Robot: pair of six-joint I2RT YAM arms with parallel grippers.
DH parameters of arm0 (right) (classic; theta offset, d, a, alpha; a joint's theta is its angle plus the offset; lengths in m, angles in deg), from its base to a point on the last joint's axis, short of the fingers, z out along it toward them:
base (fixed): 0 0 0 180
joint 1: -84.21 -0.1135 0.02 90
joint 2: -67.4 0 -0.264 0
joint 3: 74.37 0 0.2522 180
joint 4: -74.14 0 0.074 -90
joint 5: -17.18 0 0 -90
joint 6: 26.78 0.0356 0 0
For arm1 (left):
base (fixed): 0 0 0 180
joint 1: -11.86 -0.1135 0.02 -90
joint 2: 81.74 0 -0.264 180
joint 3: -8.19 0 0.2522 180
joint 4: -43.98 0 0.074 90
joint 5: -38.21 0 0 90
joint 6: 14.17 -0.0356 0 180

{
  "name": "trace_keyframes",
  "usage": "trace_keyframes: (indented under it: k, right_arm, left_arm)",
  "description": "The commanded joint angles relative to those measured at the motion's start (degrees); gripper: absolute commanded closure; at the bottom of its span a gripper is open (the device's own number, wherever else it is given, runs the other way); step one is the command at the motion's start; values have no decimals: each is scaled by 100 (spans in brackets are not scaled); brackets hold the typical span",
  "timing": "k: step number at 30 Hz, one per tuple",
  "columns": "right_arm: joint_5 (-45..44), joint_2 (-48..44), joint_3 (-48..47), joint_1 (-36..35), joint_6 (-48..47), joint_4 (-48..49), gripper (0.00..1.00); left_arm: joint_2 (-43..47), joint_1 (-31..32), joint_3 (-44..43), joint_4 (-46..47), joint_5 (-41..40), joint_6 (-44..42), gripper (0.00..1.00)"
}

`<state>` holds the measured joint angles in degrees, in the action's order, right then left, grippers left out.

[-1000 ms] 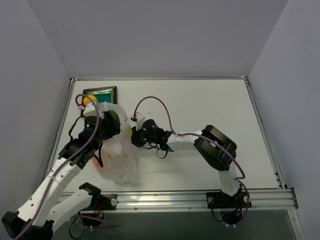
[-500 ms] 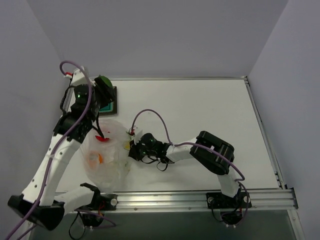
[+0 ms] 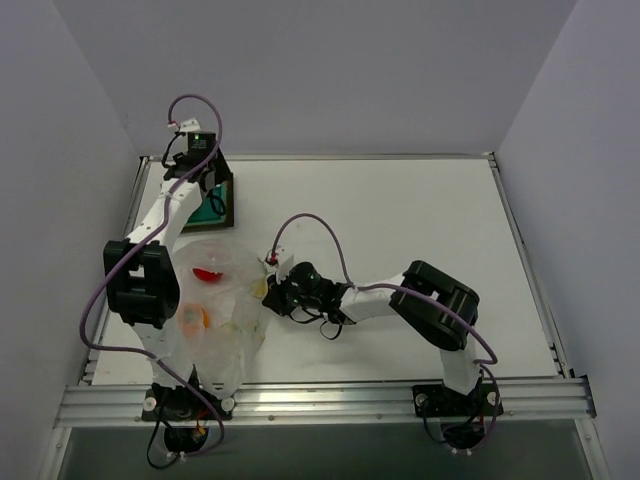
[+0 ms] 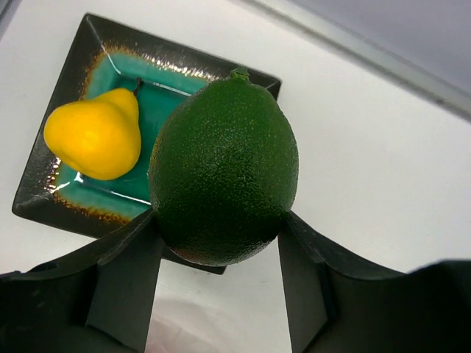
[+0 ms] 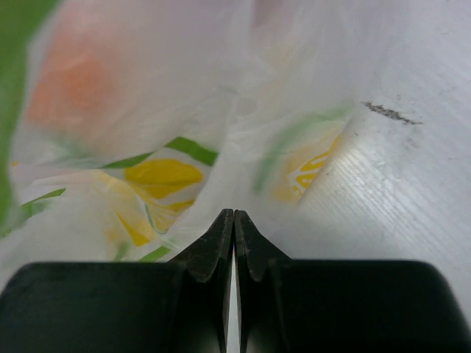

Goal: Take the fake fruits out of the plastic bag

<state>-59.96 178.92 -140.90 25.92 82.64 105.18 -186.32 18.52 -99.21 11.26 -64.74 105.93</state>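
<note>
My left gripper (image 4: 218,220) is shut on the dark green fruit (image 4: 224,165) and holds it above the near corner of the dark-framed tray (image 4: 72,77). The yellow fruit (image 4: 94,136) lies in the tray's teal centre. From above, the left gripper (image 3: 208,185) hangs over the tray (image 3: 224,207) at the far left. The plastic bag (image 3: 215,310) lies crumpled near the left front, with the red fruit (image 3: 207,272) and the orange fruit (image 3: 190,317) showing through it. My right gripper (image 3: 268,290) is shut on the bag's right edge (image 5: 184,110).
The left arm's elbow (image 3: 140,285) stands beside the bag. The right arm (image 3: 430,300) stretches low across the table's middle. A metal rail (image 3: 400,395) runs along the front edge, and grey walls close in on both sides.
The left arm has lifted the green fruit out of the bag and swung it back to the far-left tray. The bag has slumped flatter. The right gripper has kept its pinch.
</note>
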Motion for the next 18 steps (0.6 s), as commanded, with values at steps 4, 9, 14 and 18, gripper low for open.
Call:
trace_keyframes:
  k: [4,9,14,18]
  right_arm:
    - [-30,-439,57,194,-70,170,100]
    - [-3,-439,48,221,-61,161,100]
    - [32,-430,21,238,-44,152,100]
    - [23,-456,-5,247,-35,108,100]
  left_arm:
    - [-484,-138,-233,410,-146,-347,70]
    - [-1029,-138,-444,455,-225,-585,55]
    - [-1328,-138,-593,499,-585,-874,34]
    - [-1513,-138,-786,428,-796,-1059,22]
